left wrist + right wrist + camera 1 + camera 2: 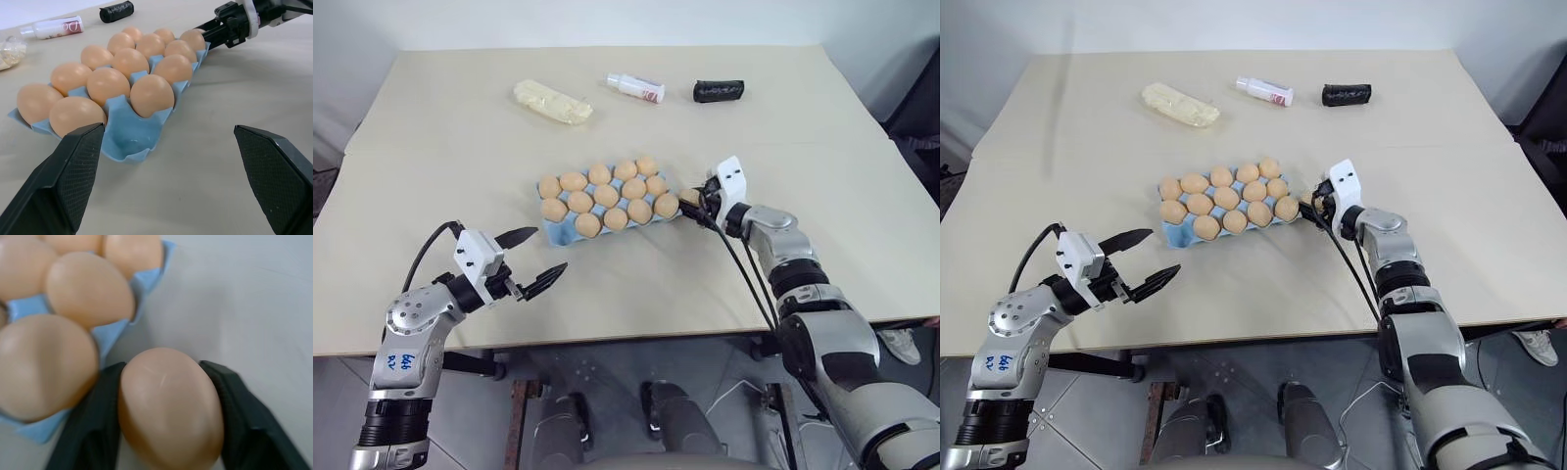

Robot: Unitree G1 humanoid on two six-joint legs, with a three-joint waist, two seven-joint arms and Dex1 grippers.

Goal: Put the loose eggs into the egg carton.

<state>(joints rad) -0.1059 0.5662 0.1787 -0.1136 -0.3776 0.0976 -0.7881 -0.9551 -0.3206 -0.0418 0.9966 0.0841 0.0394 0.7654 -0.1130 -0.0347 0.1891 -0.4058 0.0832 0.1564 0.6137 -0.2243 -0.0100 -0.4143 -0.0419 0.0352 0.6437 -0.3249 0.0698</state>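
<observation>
The right gripper (168,418) is clamped on a smooth tan-orange egg (168,406) just beside the light blue moulded egg carton (570,233) on the beige surface (440,166); the left gripper (530,259) hangs with fingers apart.

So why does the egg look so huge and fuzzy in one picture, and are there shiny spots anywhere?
In the right wrist view the egg sits right against the camera between the right gripper's fingers, so it looms large and soft; in the left wrist view the eggs in the egg carton show pale highlights on top; in the left eye view the table is evenly lit, with faint shadows.
</observation>
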